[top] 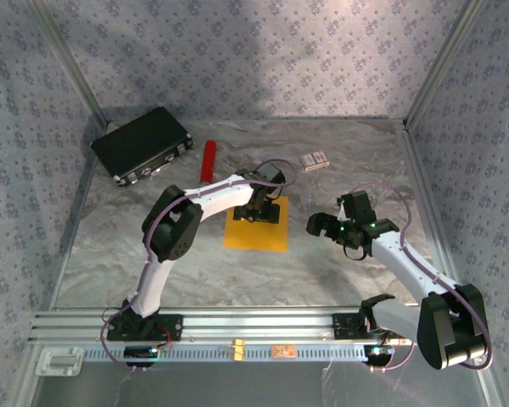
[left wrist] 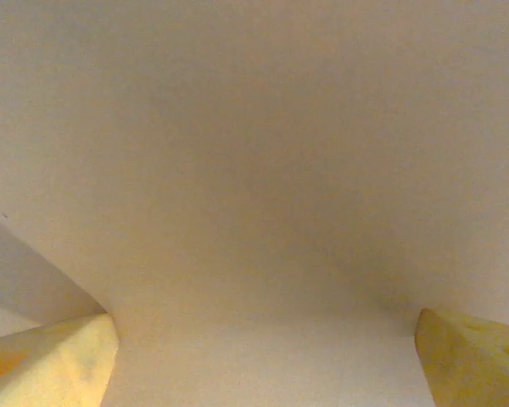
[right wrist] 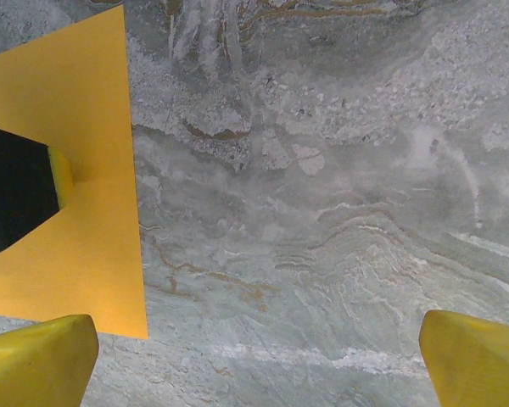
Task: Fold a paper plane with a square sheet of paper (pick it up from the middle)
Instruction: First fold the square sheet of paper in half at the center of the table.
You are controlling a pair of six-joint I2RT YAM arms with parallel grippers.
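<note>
On marbled table [top: 348, 263]: orange sheet [top: 254, 238] | patterned walls [top: 263, 59] | left tool [top: 261, 212], right tool [top: 319, 225] spread wide, empty

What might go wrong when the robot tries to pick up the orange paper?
1. The sheet lies flat on the table, and the open left claw is right down at its middle. Pinching there may crumple the paper or miss it.
2. The open right claw hangs beside the sheet and is not holding it, so the paper might slide.
</note>
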